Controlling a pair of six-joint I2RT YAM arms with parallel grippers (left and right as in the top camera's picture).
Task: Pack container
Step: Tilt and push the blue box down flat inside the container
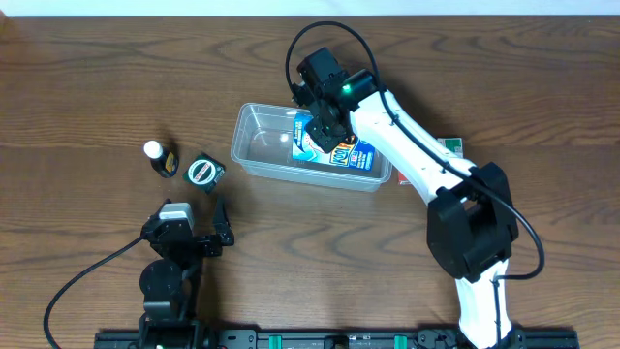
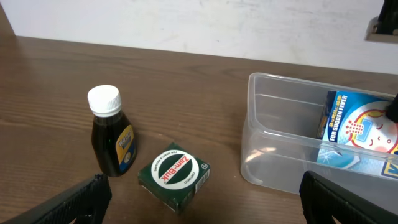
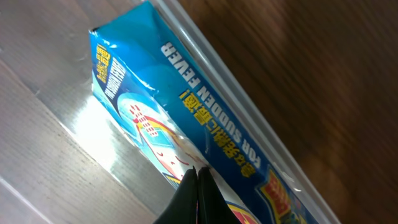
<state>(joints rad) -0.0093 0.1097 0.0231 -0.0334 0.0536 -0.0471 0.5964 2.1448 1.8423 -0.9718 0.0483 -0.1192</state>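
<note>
The clear plastic container (image 1: 254, 145) stands at mid-table, and a blue "for sudden fever" box (image 1: 356, 155) lies inside against its right wall. My right gripper (image 1: 325, 121) reaches down into it. In the right wrist view its fingers (image 3: 198, 169) are pressed together, tips against the top face of the blue box (image 3: 180, 106), with nothing between them. My left gripper (image 1: 186, 221) hovers wide open near the front left. In the left wrist view a green Zam-Buk box (image 2: 174, 174) lies just ahead of its fingers, left of the container (image 2: 267, 155).
A small dark bottle with a white cap (image 1: 160, 158) stands upright left of the green box (image 1: 203, 172). Another flat box (image 1: 450, 145) lies on the table right of the container, partly under the right arm.
</note>
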